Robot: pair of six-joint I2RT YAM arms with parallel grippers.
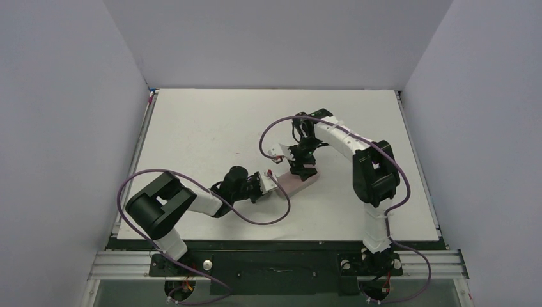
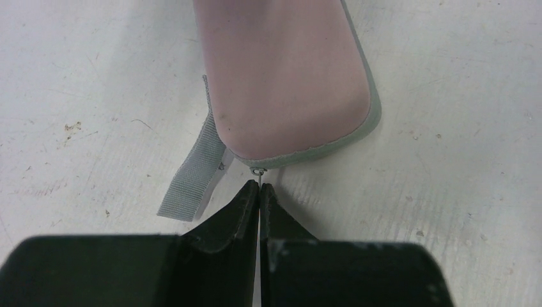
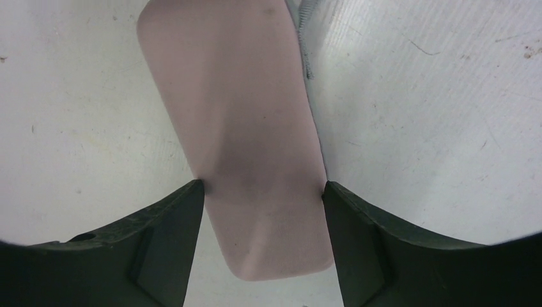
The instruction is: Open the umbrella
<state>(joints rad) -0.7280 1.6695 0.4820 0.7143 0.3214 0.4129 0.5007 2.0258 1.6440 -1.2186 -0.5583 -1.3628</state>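
Observation:
The umbrella itself is out of view. A pale pink oblong case (image 1: 303, 185) (image 2: 287, 77) (image 3: 243, 115) lies flat on the white table, its grey zipper edge (image 2: 372, 109) closed. At its near end, my left gripper (image 1: 272, 181) (image 2: 259, 187) is shut on the thin metal zipper pull (image 2: 258, 171). From above, my right gripper (image 1: 301, 170) (image 3: 263, 184) straddles the other end of the case. Both its fingertips (image 3: 192, 198) press the case's long sides, and the fabric dents between them.
A grey woven strap (image 2: 192, 179) trails from the case onto the table (image 1: 211, 121) beside my left fingers. White walls enclose the table on the left, back and right. Purple cables loop off both arms over the surface.

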